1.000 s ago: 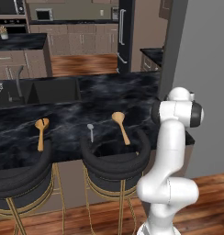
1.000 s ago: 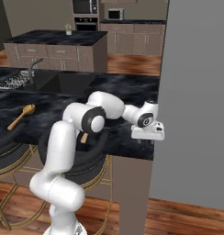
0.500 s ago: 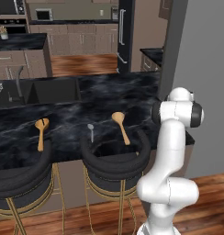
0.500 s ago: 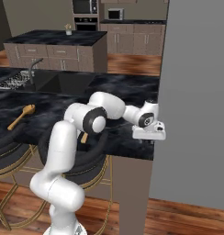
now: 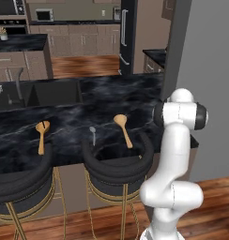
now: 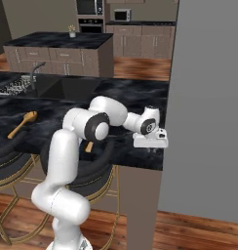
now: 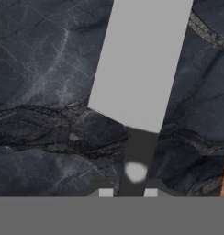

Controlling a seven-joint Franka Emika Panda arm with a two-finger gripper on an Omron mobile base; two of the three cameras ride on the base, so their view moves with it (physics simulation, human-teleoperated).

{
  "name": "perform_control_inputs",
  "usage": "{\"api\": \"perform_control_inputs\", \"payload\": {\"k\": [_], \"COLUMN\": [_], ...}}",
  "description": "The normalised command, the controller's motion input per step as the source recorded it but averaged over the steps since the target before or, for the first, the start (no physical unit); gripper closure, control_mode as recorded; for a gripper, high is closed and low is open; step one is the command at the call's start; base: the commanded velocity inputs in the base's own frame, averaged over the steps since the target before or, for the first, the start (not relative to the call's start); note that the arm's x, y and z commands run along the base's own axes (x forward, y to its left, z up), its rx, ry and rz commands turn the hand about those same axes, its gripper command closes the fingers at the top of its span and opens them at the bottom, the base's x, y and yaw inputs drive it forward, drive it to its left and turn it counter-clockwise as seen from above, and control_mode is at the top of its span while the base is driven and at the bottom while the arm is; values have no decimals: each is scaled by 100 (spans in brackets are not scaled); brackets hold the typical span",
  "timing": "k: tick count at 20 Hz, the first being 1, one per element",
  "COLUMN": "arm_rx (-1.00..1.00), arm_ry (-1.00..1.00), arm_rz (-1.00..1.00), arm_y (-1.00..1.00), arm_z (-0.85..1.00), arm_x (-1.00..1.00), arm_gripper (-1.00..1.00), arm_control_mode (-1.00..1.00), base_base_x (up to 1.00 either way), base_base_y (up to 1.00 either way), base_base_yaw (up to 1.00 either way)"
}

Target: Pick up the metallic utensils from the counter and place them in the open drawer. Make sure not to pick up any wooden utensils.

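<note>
We see the counter [image 5: 111, 101], long and black, with most of the job left on it. Two wooden spoons [image 5: 122, 128] lie near its front edge, and the small silver utensil [image 5: 92, 133] rests between them, untouched. At the counter's right end the knife [image 7: 139, 87] lies flat, its pale blade running away from the hand and its dark handle nearest. Our gripper [image 7: 128, 193] sits low over that handle, fingertips drawn in narrow on either side, apparently pinching it. We judge nothing has reached the drawer yet; the knife goes first, then the silver utensil.
</note>
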Motion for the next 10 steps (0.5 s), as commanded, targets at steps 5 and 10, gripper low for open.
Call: {"api": "perform_control_inputs", "payload": {"k": [5,10], "arm_rx": [0,7], "arm_ry": [7,4], "arm_rz": [5,1], "arm_y": [57,9], "arm_z": [-45,1], "arm_x": [-28,-51], "arm_gripper": [100,100], "arm_control_mode": [-100,-100], "base_base_x": [0,0], "base_base_y": [0,0], "base_base_yaw": [0,0]}}
